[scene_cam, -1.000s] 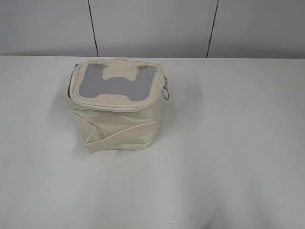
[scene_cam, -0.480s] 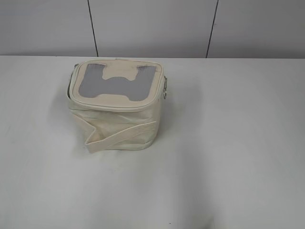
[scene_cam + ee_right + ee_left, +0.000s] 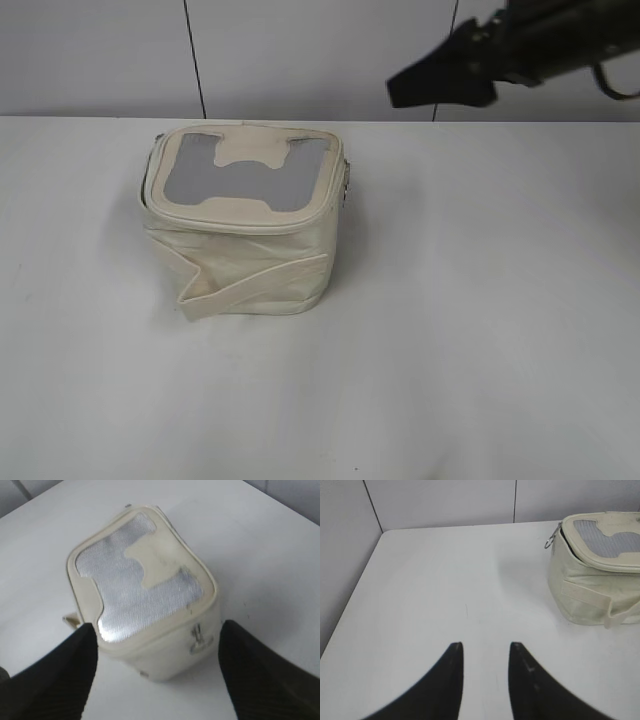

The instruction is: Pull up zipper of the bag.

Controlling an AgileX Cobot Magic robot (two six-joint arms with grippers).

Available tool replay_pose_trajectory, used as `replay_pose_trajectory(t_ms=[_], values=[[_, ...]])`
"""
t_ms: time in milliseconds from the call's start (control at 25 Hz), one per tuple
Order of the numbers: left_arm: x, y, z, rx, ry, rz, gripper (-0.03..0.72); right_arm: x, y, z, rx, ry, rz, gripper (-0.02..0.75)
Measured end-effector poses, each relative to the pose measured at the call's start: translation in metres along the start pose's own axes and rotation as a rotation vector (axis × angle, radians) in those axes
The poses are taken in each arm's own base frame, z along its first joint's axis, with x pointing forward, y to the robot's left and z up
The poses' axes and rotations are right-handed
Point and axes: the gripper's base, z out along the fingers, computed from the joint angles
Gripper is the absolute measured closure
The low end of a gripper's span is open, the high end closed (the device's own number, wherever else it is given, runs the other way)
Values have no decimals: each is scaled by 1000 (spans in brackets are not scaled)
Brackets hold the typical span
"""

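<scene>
Right gripper (image 3: pixel 155 667) jaws spread wide, empty, hanging above the bag (image 3: pixel 240 225), touching nothing. In the right wrist view the two dark fingers (image 3: pixel 55 675) framed the bag's near side wall, with a silver pull (image 3: pixel 197 639) dangling on that wall between them, just under the lid rim. In the exterior view the right arm (image 3: pixel 500 50) came in high from the upper right, well above desk (image 3: pixel 480 330) level and off to the bag's right.

Left gripper (image 3: pixel 485 680) jaws also parted, empty, high over bare desk. Bag sat well apart from it, up and to the right in the left wrist view, with a ringed pull (image 3: pixel 551 540) hanging at the bag's near corner and a dark gap under the lid rim there, so the zipper (image 3: pixel 567 542) looked partly undone on that side.

Key relation: the pull lay below and ahead of the right jaws, which are the nearer pair by far. The zip track ran around the lid rim, roughly level with the desk, so the pull would likely travel sideways along the rim. My judgement: right arm needs to descend and pinch the pull; left could brace the bag.

Bag: small boxy cream fabric, upright, left of centre on the desk, rounded-square lid with grey H panel (image 3: pixel 240 170), flat strap (image 3: pixel 255 282) slanting across the front. Pull on the right edge (image 3: pixel 347 185) small, detail unclear.
</scene>
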Motion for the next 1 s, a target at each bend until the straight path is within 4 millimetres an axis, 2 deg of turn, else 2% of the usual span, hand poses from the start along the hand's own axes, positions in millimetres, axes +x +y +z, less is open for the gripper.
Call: replay_pose_trajectory(t_ms=[80,200,400,560,760,920,1000], values=[[0,0,0,0,0,0,449,-25,-9,31,-68,-6,-47,150],[0,0,0,-2,0,1,449,-49,-19,75,-158,-7,-79,150],[0,0,0,-3,0,2,449,-72,-27,133,-213,-13,-100,150],[0,0,0,-3,0,2,449,-73,-25,174,-251,13,-87,150],[-1,0,1,-4,6,2,449,-60,-17,216,-308,57,-49,174],[-5,1,9,0,60,2,449,-47,-10,235,-311,113,-52,229],[-10,1,17,3,104,1,449,-43,-7,240,-304,139,-60,286]])
